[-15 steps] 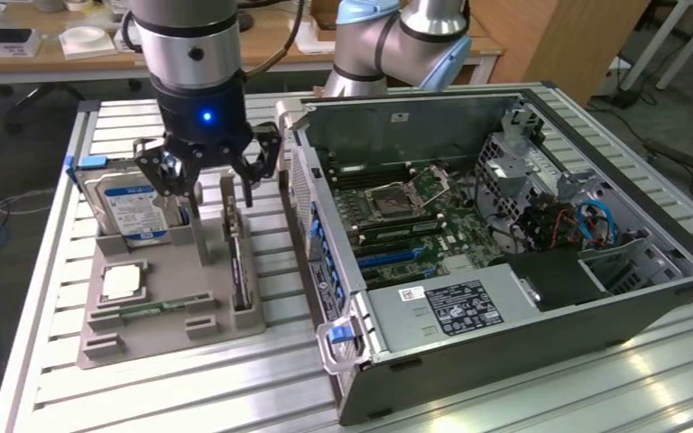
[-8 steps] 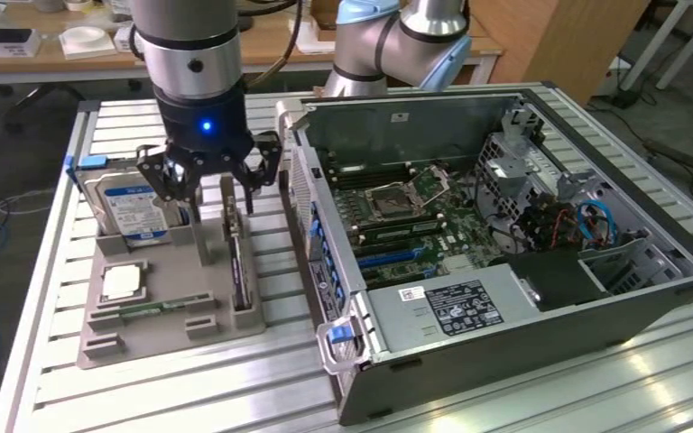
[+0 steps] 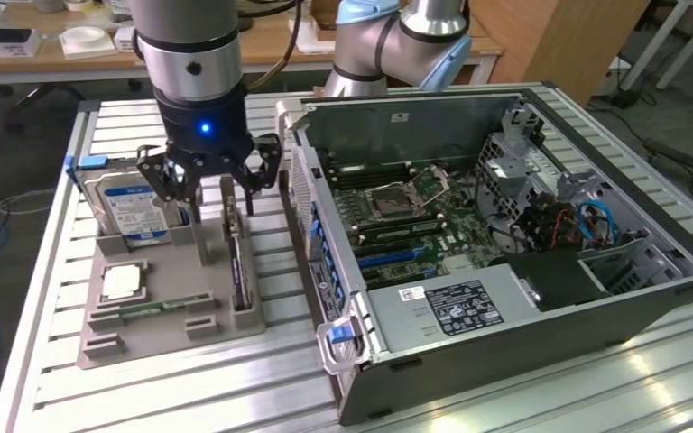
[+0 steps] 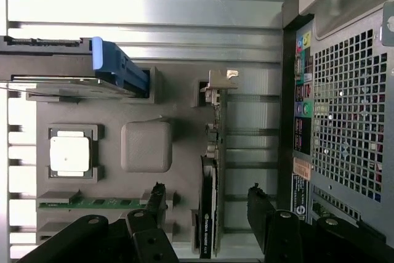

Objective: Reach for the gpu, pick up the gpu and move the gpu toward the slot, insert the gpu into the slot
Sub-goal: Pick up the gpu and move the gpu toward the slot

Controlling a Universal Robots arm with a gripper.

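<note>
The gpu (image 3: 239, 271) stands on its long edge in a narrow groove of the grey fixture tray (image 3: 154, 347), on the tray's side nearest the open computer case (image 3: 503, 225). In the wrist view its silver bracket (image 4: 220, 84) is at the tray's far end. The hand (image 3: 210, 185) hangs just above the card with its jaws spread wide, one finger on each side of it (image 4: 206, 196) and neither touching, so nothing is held.

The step in hand is the reach. It would go best with the hand centred over the card's top edge and coming straight down, so that both fingers meet the flat faces together and do not tip the card in its groove. Which face carries the fan is hard to make out.

Also on the tray are a blue-labelled hard drive (image 3: 130, 207), a square processor chip (image 3: 122, 281) and a memory stick (image 3: 142, 311). The tray rests on the slatted aluminium bench (image 3: 202, 388).
</note>
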